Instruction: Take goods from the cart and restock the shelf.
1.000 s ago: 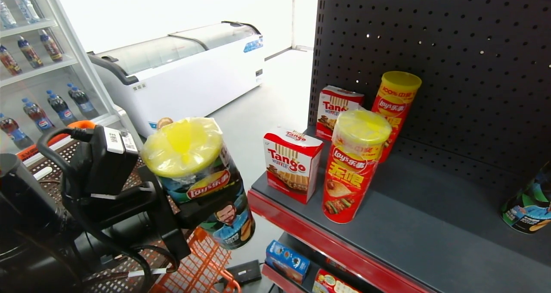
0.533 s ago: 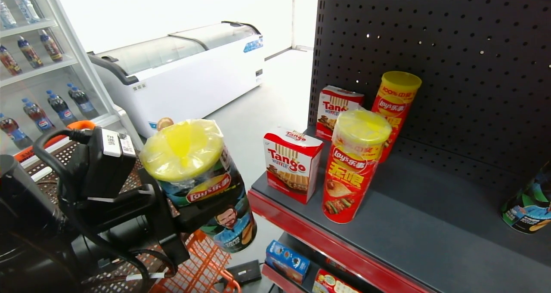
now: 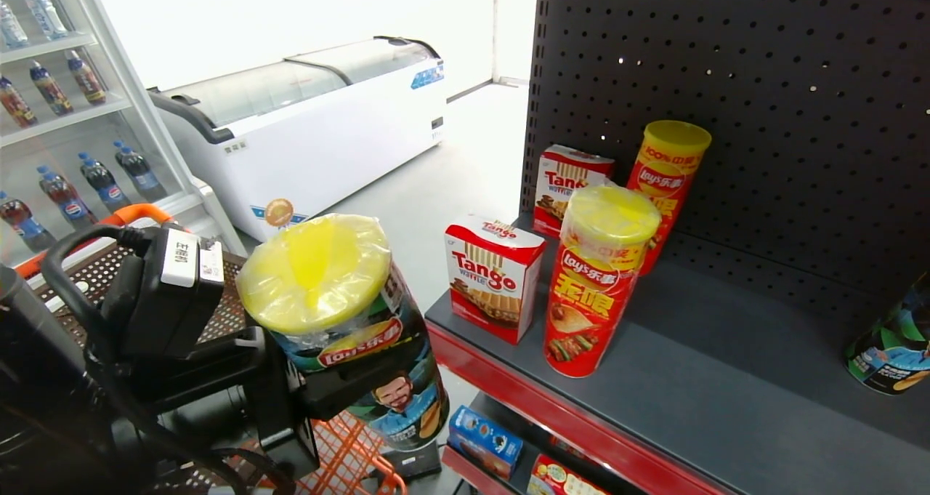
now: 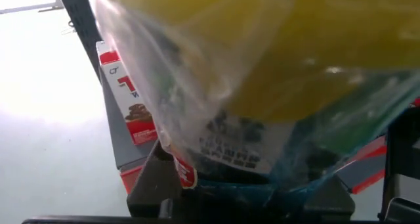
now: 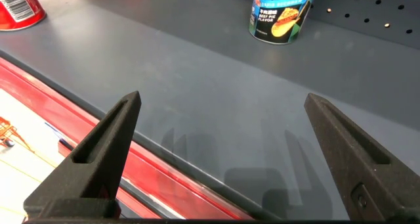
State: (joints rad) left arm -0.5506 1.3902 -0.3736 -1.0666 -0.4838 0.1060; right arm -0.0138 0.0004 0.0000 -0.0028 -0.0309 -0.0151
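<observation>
While left gripper (image 3: 349, 376) fingers clamp its mid-body, the chip can (image 3: 330, 313) hangs near-upright over the cart (image 3: 341, 460), beside the shelf (image 3: 690, 379); yellow lid, clear wrap, blue-green body. Right gripper (image 5: 223, 104) fingers wide open, empty.

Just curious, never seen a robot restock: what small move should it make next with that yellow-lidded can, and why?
Probably carry it rightward: the left gripper holds the can beside the shelf, not yet above its bare deck.
</observation>
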